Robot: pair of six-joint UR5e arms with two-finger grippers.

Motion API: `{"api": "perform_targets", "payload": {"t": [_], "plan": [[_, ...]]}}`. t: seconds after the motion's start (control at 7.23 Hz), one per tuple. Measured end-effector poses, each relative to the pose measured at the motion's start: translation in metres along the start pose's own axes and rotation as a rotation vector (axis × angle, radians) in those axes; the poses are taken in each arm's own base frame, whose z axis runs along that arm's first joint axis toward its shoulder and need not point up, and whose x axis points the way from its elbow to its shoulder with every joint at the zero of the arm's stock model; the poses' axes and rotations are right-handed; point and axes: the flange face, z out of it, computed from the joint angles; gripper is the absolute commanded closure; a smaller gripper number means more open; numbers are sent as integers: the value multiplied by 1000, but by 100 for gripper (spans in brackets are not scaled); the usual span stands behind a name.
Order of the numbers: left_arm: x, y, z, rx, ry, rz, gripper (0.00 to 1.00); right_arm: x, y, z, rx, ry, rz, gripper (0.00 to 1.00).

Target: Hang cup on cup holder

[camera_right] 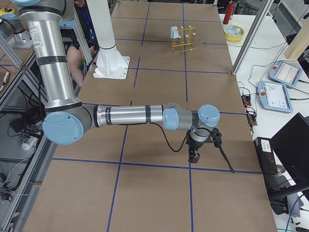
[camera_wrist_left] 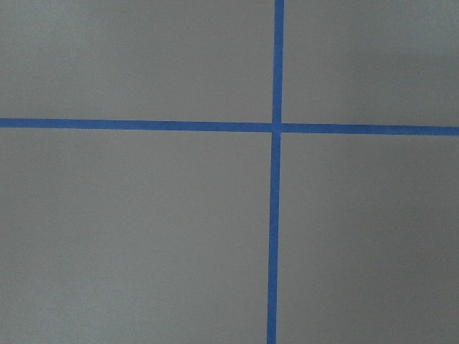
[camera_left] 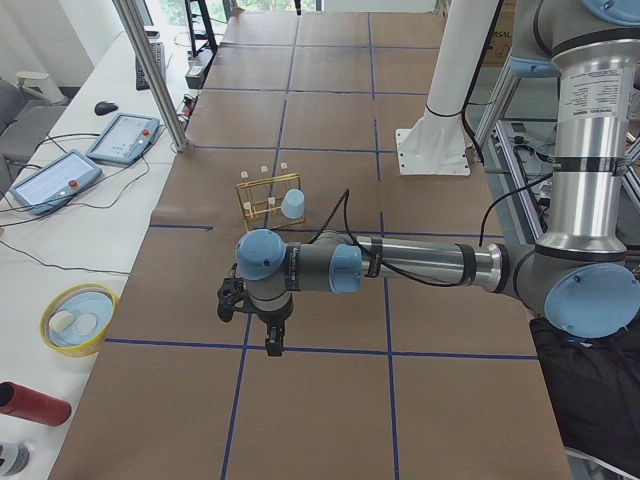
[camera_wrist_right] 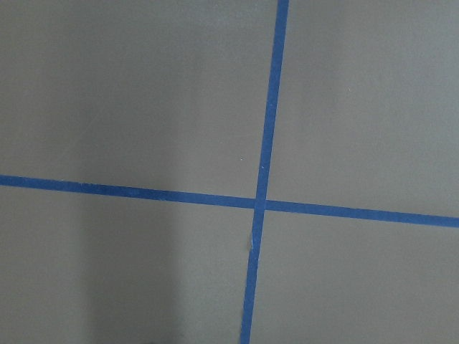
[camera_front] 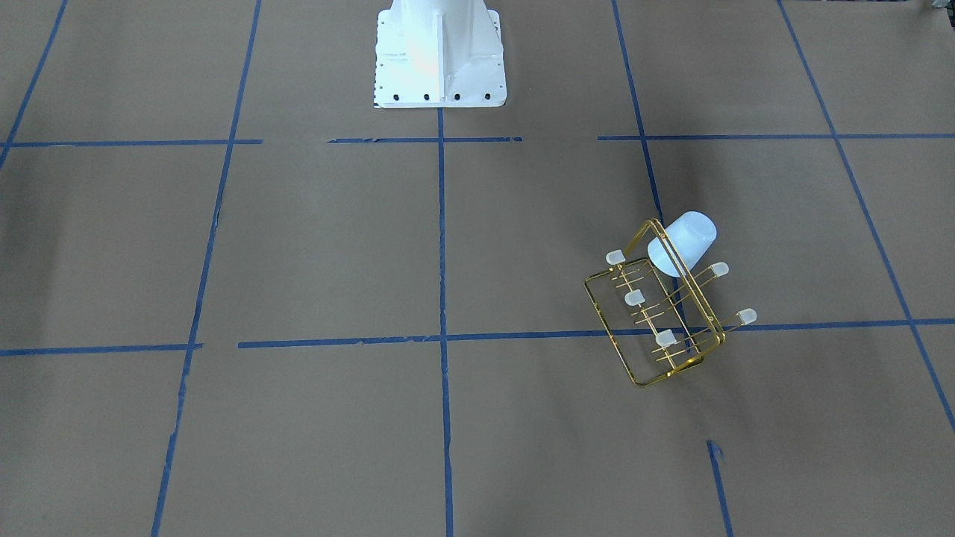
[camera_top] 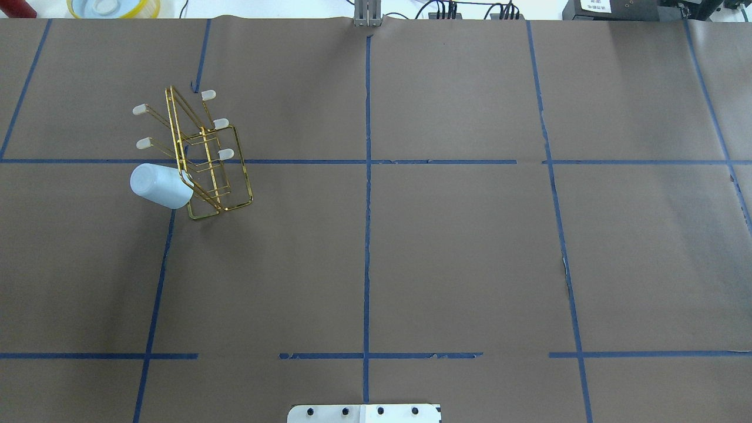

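Note:
The pale-blue cup (camera_front: 690,237) hangs tilted, mouth first, on a prong of the gold wire cup holder (camera_front: 635,298), at the holder's end nearest the robot. Both also show in the overhead view, cup (camera_top: 155,185) and holder (camera_top: 225,154), on the robot's left. My left gripper (camera_left: 272,345) shows only in the exterior left view, away from the holder (camera_left: 268,195); I cannot tell if it is open. My right gripper (camera_right: 194,155) shows only in the exterior right view, far from the cup (camera_right: 174,32); I cannot tell its state. Both wrist views show only brown table with blue tape.
The white robot base (camera_front: 440,60) stands at the table's middle edge. A yellow-rimmed bowl (camera_left: 78,318) and a red cylinder (camera_left: 30,403) lie on the white side table. Teach pendants (camera_left: 125,135) and a metal post (camera_left: 150,70) stand beyond the table's far edge.

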Motion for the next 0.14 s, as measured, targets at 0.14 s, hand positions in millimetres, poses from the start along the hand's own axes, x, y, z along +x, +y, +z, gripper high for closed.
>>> {"api": "perform_targets", "payload": {"t": [0.14], "plan": [[1,0,-2,3,-1,3,0,0,0,0,0,0,0,0]]}}
